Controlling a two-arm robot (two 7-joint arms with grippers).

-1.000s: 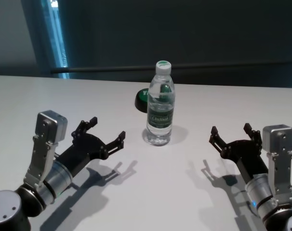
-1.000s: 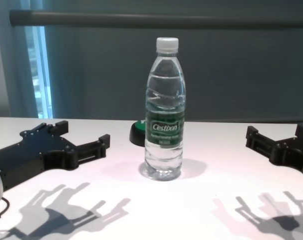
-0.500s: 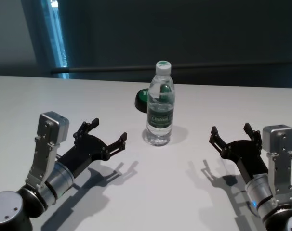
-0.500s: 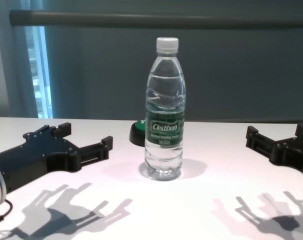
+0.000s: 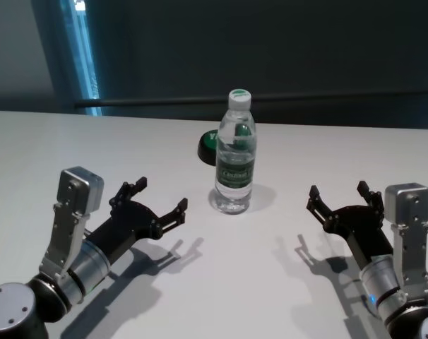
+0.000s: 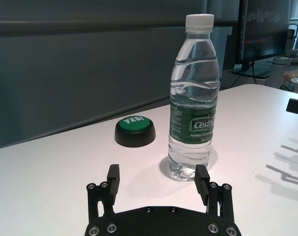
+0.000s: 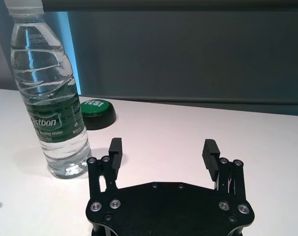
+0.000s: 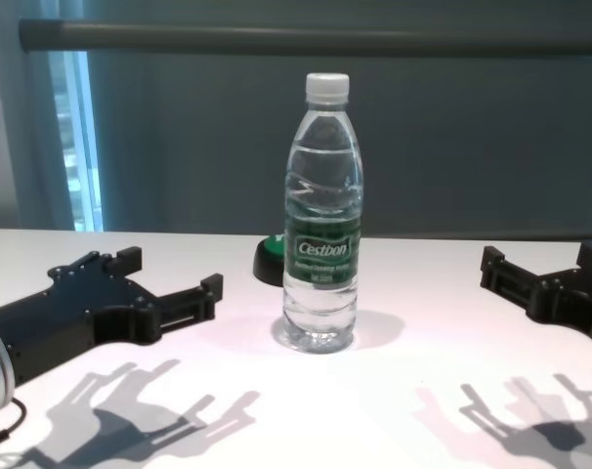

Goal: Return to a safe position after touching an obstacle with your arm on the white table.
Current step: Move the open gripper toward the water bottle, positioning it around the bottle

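The obstacle, a tall clear water bottle (image 5: 235, 155) with a white cap and a green Cestbon label, stands upright mid-table on the white table (image 5: 94, 148). It also shows in the chest view (image 8: 320, 244), the left wrist view (image 6: 193, 113) and the right wrist view (image 7: 53, 108). My left gripper (image 5: 161, 195) is open and empty, low over the table to the left of the bottle and apart from it (image 8: 174, 274) (image 6: 157, 172). My right gripper (image 5: 337, 191) is open and empty to the right of the bottle, also apart from it (image 8: 538, 256) (image 7: 163, 145).
A low black round button with a green top (image 5: 207, 145) sits just behind the bottle on its left (image 6: 134, 130) (image 7: 96, 110) (image 8: 269, 259). A dark wall with a grey rail runs behind the table's far edge.
My left gripper has shifted slightly to the right, a little closer to the bottle. The bottle and the right arm have not moved.
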